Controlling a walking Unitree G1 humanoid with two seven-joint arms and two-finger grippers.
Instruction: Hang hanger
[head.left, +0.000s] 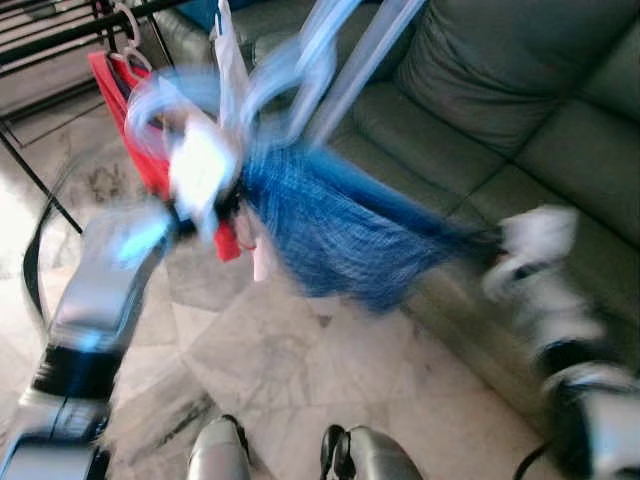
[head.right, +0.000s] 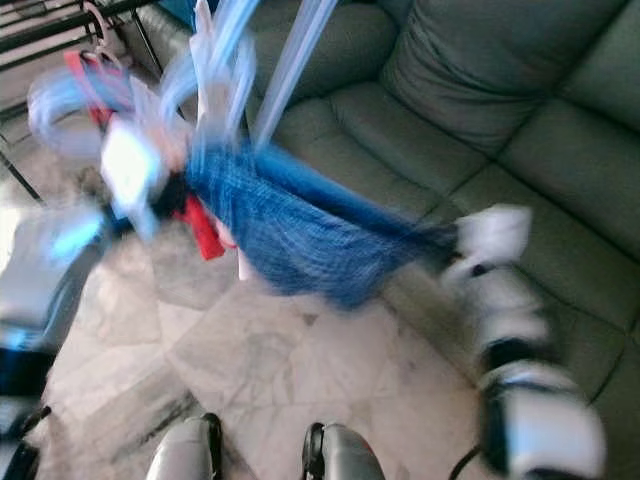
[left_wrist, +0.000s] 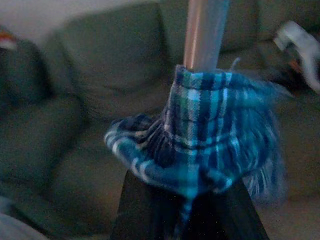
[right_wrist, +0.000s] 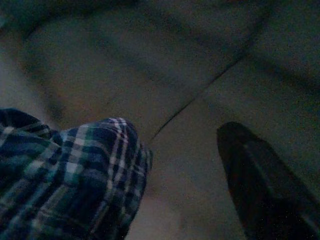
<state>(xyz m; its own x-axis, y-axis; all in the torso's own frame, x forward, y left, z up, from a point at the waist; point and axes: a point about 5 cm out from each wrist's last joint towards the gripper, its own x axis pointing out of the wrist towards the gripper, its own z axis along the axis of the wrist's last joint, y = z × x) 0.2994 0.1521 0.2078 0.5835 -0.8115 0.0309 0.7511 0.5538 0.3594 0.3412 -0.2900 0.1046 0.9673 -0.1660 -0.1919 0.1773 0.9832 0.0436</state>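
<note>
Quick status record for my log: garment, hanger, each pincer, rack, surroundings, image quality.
garment: blue plaid cloth, stretched in the air between the two arms, in front of the sofa
hanger: pale hanger above the cloth, heavily blurred
left pincer: at the cloth's bunched end, plaid draped over its fingers; grip cannot be confirmed
right pincer: at the cloth's other end; finger state unclear
rack: black rail at upper left, red garment hanging on it
surroundings: grey-green sofa, marble floor
image quality: strong motion blur
</note>
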